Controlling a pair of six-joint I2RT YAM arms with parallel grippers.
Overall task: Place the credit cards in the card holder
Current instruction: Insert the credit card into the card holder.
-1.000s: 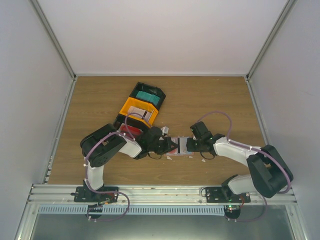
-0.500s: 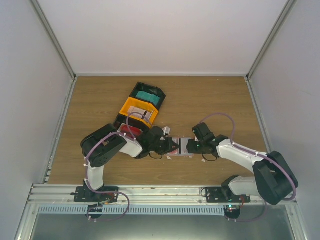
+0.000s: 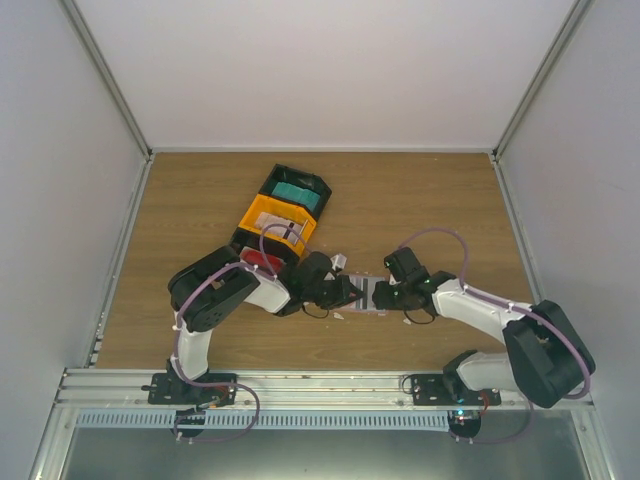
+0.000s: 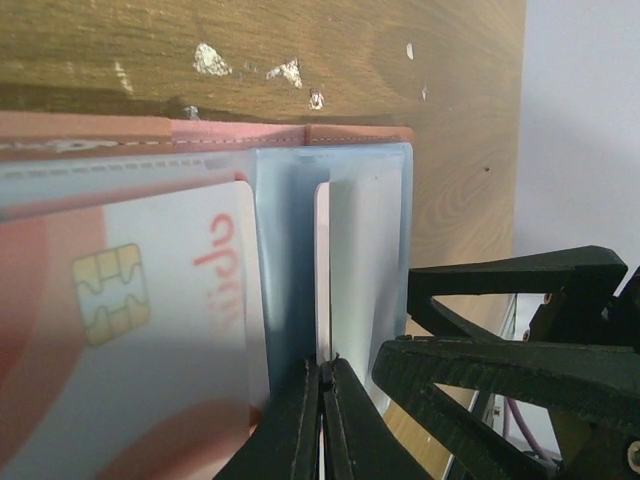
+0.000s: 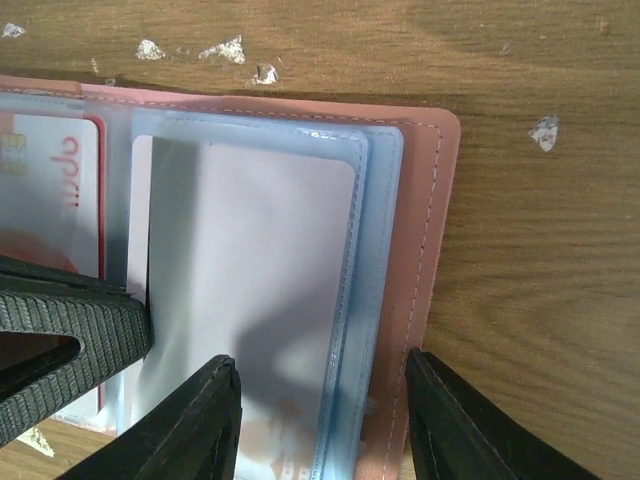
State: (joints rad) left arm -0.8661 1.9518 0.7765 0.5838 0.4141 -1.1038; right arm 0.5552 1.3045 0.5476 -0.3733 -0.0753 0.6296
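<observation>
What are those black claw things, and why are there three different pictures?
They are the pinching hands of two robot arms bolted to a wooden table. The wide picture looks down from above and shows both arms. The other two come from a little camera on each wrist, so you see the fingers up close. On the table lie a black-and-orange tray and an open pink card holder with clear pockets. A card with a gold chip sits in one pocket and a white card in another. The left gripper is nearly shut at the edge of the white card in its pocket. The right gripper is open, with one finger on each side of the holder's end, and holds nothing.
</observation>
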